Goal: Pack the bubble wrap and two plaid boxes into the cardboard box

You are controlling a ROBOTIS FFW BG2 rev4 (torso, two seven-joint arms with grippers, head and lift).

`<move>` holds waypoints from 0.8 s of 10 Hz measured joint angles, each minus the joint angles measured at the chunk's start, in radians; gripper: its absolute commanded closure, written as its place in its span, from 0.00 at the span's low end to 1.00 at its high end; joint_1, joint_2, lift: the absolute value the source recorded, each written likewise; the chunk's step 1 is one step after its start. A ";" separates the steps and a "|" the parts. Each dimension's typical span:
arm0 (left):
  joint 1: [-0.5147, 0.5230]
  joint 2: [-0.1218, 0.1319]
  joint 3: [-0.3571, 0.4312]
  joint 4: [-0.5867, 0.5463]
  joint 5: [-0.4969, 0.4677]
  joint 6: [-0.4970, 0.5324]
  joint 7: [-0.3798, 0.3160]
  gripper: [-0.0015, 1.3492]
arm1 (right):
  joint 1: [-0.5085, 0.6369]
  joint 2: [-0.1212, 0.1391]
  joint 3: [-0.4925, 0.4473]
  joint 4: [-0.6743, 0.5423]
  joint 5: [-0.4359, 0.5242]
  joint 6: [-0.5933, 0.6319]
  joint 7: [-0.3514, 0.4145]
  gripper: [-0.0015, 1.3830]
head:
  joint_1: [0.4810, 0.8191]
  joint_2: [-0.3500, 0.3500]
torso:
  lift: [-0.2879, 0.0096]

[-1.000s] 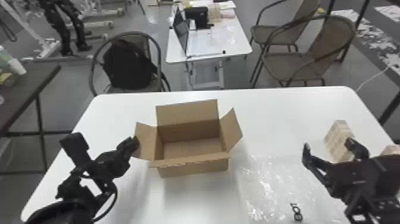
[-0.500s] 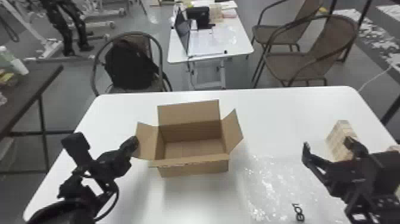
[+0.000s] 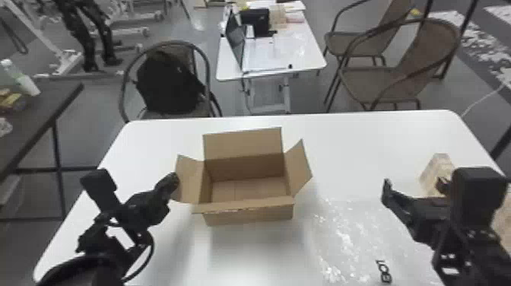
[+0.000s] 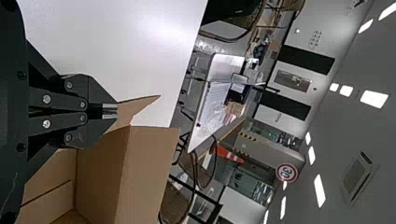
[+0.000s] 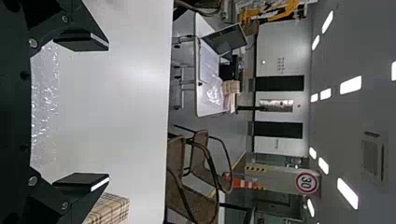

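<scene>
Found the bubble wrap (image 3: 344, 235) spread flat on the white table (image 5: 135, 107), between the open cardboard box (image 3: 249, 215) and the right arm (image 3: 471, 235). Saw the right gripper (image 3: 414, 183) raised over the far part of the sheet, fingers well apart, gripping nothing. Took the wrap's place as the thing to mind: below the fingertips, back toward the robot and somewhat leftward, likely calling for a drop and a draw back before any pinch. Could not settle the long axis, owing to the arm across part of the sheet. Reckoned the right gripper much nearer than the left.

Saw a plaid box (image 5: 109, 210) just beside the right finger, on the outer side, well apart from the cardboard box. Made out another plaid box (image 3: 502, 216) farther right, partly behind the arm. Found the left gripper (image 4: 114, 111) closed on the outer edge of the left flap (image 3: 189, 182), well placed for steadying during loading. Judged the packing unstarted from the bare cardboard floor. Thought a low rightward sweep liable to knock the nearer plaid box.
</scene>
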 measured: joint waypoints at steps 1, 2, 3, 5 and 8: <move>0.000 0.000 -0.001 0.000 0.001 -0.002 0.000 0.90 | -0.008 -0.012 0.022 -0.017 -0.063 0.081 -0.092 0.20 | 0.63 0.72 | 0.73; -0.001 0.000 -0.003 0.002 0.001 -0.004 0.000 0.90 | -0.024 -0.022 0.035 -0.021 -0.128 0.183 -0.152 0.20 | 0.63 0.72 | 0.73; -0.003 0.000 -0.007 0.003 0.000 -0.006 0.000 0.90 | -0.039 -0.025 0.038 -0.010 -0.155 0.248 -0.170 0.21 | 0.63 0.72 | 0.73; -0.003 0.000 -0.011 0.007 -0.001 -0.013 0.000 0.90 | -0.072 -0.026 0.039 0.056 -0.206 0.311 -0.182 0.21 | 0.63 0.73 | 0.73; -0.003 0.000 -0.015 0.009 -0.002 -0.020 0.000 0.90 | -0.155 -0.040 0.037 0.161 -0.298 0.414 -0.181 0.21 | 0.63 0.74 | 0.73</move>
